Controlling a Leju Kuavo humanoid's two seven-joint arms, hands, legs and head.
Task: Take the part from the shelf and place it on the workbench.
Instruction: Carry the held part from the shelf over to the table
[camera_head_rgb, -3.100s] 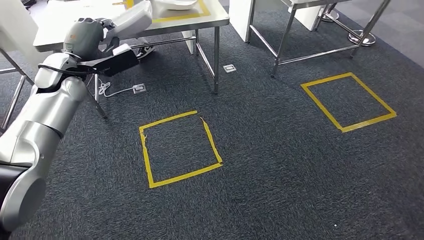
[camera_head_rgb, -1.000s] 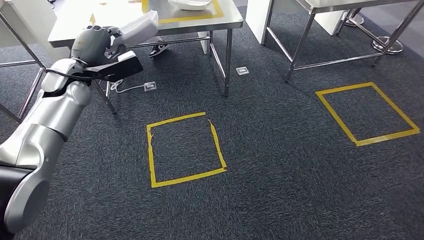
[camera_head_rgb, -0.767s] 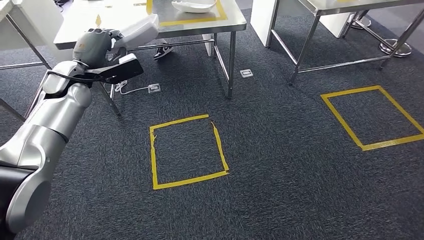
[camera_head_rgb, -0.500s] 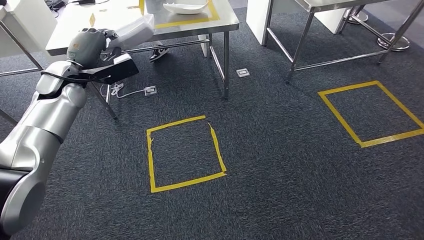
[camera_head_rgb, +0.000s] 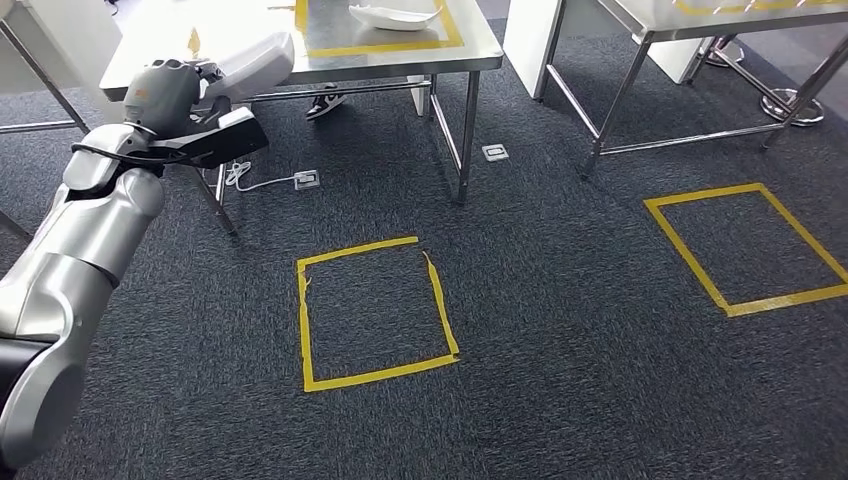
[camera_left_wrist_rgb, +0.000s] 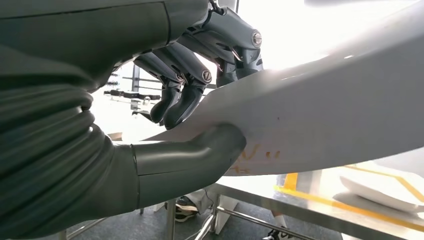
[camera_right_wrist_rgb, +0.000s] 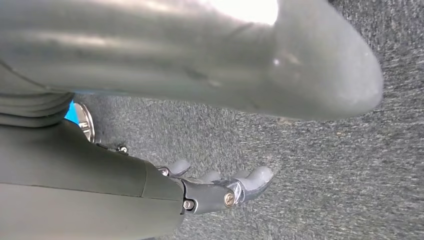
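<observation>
We are standing on dark carpet (camera_head_rgb: 560, 300) marked with 2 yellow tape squares (camera_head_rgb: 375, 312), facing the steel workbench (camera_head_rgb: 150, 40), where another white part (camera_head_rgb: 392, 15) is lying inside a taped outline near its far right corner. Our left hand (camera_head_rgb: 165, 90) is pinching the white part (camera_head_rgb: 250, 60) between thumb and fingers (camera_left_wrist_rgb: 185, 92), carrying it just over the near edge. Our right hand (camera_right_wrist_rgb: 220, 192) is hanging with fingers loosely apart, holding nothing. Because we are gripping it at 1 end, the part could tip or strike the edge.
</observation>
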